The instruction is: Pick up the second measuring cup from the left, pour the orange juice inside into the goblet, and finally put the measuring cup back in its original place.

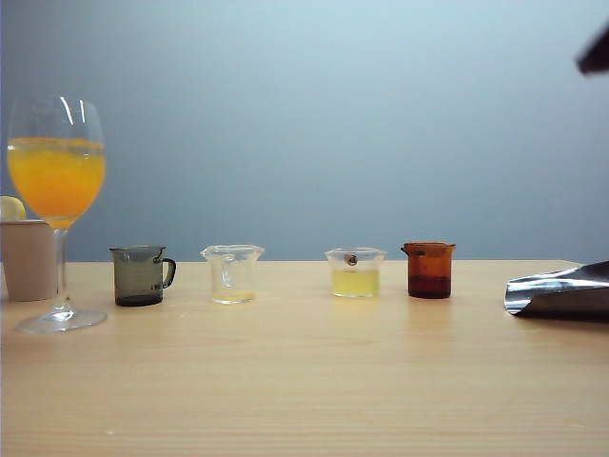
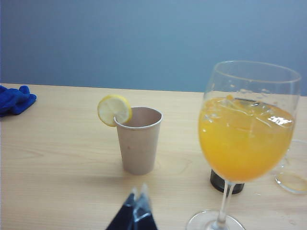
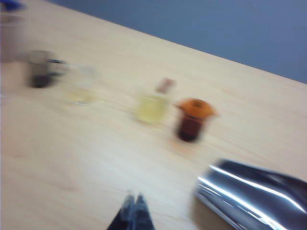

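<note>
The right gripper (image 3: pixel 134 211) has its two fingertips pressed together with nothing between them, poised above bare tabletop (image 3: pixel 96 158); a shiny metal scoop lies just beside it, and the row of small cups stands well beyond its tips, blurred in the right wrist view. Nearest in that row is the amber cup (image 3: pixel 192 120) with dark red-brown liquid, then the clear cup (image 3: pixel 151 108) of pale yellow liquid. Farther along is the second measuring cup (image 1: pixel 232 274), upright on the table in the row, apart from both grippers, with only a thin film of orange at its bottom; beyond it stands the smoky grey handled cup (image 1: pixel 141 275). The left gripper (image 2: pixel 135 213) also shows its tips closed on nothing, well above the table. Ahead of it stands a paper cup (image 2: pixel 139 139) with a lemon slice (image 2: pixel 114 109) hung on its rim, and to one side, close by, the goblet (image 2: pixel 247 139), its bowl more than half full of orange juice (image 2: pixel 242 143). A blue cloth (image 2: pixel 14 99) lies far off at the table's back edge.
</note>
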